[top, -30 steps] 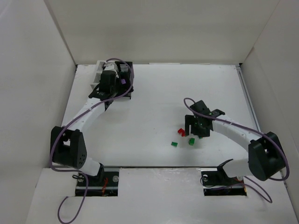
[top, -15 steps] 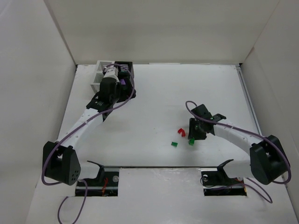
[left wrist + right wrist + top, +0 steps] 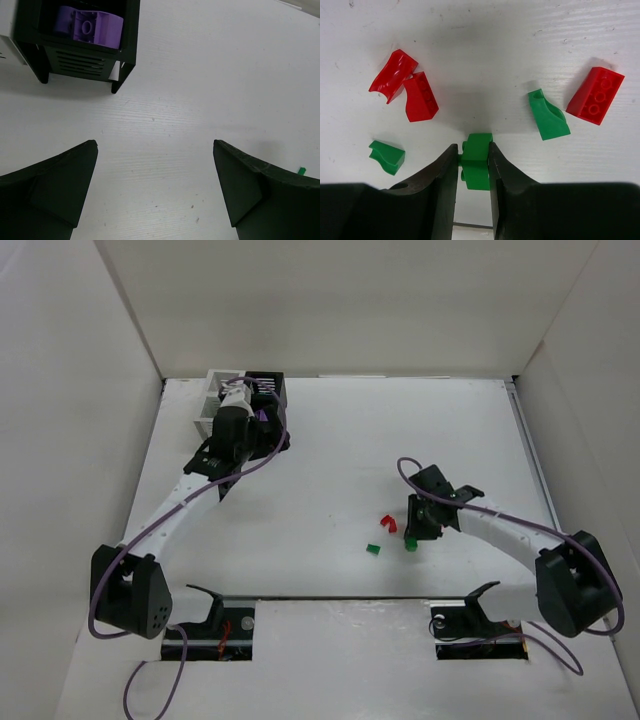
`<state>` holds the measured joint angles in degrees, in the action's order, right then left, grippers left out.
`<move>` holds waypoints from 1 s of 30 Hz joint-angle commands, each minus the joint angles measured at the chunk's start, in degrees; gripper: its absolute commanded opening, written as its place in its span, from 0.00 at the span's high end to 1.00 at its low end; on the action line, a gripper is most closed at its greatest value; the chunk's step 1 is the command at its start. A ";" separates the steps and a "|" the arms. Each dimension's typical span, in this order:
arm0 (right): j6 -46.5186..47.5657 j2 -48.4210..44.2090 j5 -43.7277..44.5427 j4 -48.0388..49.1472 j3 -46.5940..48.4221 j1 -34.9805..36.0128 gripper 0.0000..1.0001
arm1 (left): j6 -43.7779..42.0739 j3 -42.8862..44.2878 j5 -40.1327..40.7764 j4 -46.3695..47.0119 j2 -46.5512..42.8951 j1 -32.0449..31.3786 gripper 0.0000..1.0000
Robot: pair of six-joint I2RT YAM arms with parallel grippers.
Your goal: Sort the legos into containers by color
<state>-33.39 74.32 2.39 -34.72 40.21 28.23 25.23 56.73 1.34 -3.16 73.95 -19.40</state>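
My right gripper (image 3: 473, 150) is shut on a green lego (image 3: 476, 160), held low at the table; in the top view the right gripper (image 3: 420, 530) is at centre right. Around it lie two touching red legos (image 3: 394, 75) (image 3: 421, 96), a third red one (image 3: 595, 95) and two more green ones (image 3: 548, 115) (image 3: 387, 156). My left gripper (image 3: 155, 145) is open over bare table beside the black container (image 3: 122, 55), which holds a purple lego (image 3: 90, 30). The white container (image 3: 212, 400) adjoins the black one (image 3: 268, 390).
White walls enclose the table on the left, back and right. The containers stand in the far left corner. A green lego (image 3: 373, 549) and a red one (image 3: 389, 524) lie just left of the right gripper. A green speck (image 3: 301, 170) shows by the right finger in my left wrist view.
My right gripper's jaws have closed onto the green lego. The left arm bent more and its gripper shifted slightly beside the containers, staying open.
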 commanded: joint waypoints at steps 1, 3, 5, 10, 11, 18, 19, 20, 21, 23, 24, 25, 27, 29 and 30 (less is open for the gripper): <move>-0.98 -1.64 2.09 0.18 -0.39 0.51 0.79 | -1.15 -0.04 -3.53 1.49 -3.46 -0.03 0.00; -0.19 -2.25 2.09 -0.52 1.18 0.51 0.79 | -2.99 -0.04 -6.34 2.71 -4.07 -0.03 0.00; 1.91 -4.88 -0.97 0.08 2.24 0.51 0.79 | -4.92 -1.35 -14.90 5.17 -4.08 -0.03 0.00; 7.54 -9.02 -17.21 10.44 5.85 -3.70 0.80 | -7.57 -5.57 -39.71 15.61 -4.08 -0.03 0.00; 8.94 -9.72 -21.42 13.77 5.85 -4.75 0.80 | -6.61 -8.01 -43.75 21.64 -4.60 -0.03 0.00; 5.27 -3.92 -44.21 35.91 11.47 -8.89 0.80 | -4.57 -11.64 -58.02 33.83 -6.54 -4.15 0.00; 4.39 -2.97 -47.10 37.95 12.08 -8.89 0.80 | -4.58 -11.64 -58.56 33.83 -6.54 -4.68 0.00; 3.69 -2.44 -48.09 39.54 13.57 -8.89 0.80 | -4.58 -11.64 -58.56 33.83 -6.54 -5.29 0.00; 2.20 -1.30 -48.79 40.95 14.37 -8.89 0.80 | -4.58 -11.64 -58.56 34.44 -6.54 -6.69 0.00; 0.79 -0.15 -49.85 45.17 16.21 -7.06 0.80 | -3.01 -11.03 -58.56 35.76 -5.84 -8.19 0.00; 0.08 -0.14 -50.64 46.74 16.22 -6.52 0.80 | -3.00 -10.50 -58.56 36.37 -4.62 -8.90 0.00; -1.58 0.64 -50.65 49.11 17.00 -6.00 0.80 | -3.00 -9.63 -58.56 36.38 -4.09 -9.51 0.00; -2.73 1.17 -51.78 50.71 17.53 -5.38 0.80 | -1.60 -8.92 -58.56 36.38 -3.30 -9.52 0.00; -3.44 1.17 -53.27 52.46 17.54 -5.38 0.80 | -1.59 -8.31 -57.95 37.08 -2.59 -9.52 0.00; -4.22 1.70 -53.89 53.34 17.54 -5.38 0.80 | -0.72 -8.30 -57.95 37.08 -2.06 -9.52 0.00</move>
<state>-34.92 75.68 -46.89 10.13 55.35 22.31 22.96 45.58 -55.13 29.34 71.31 -28.97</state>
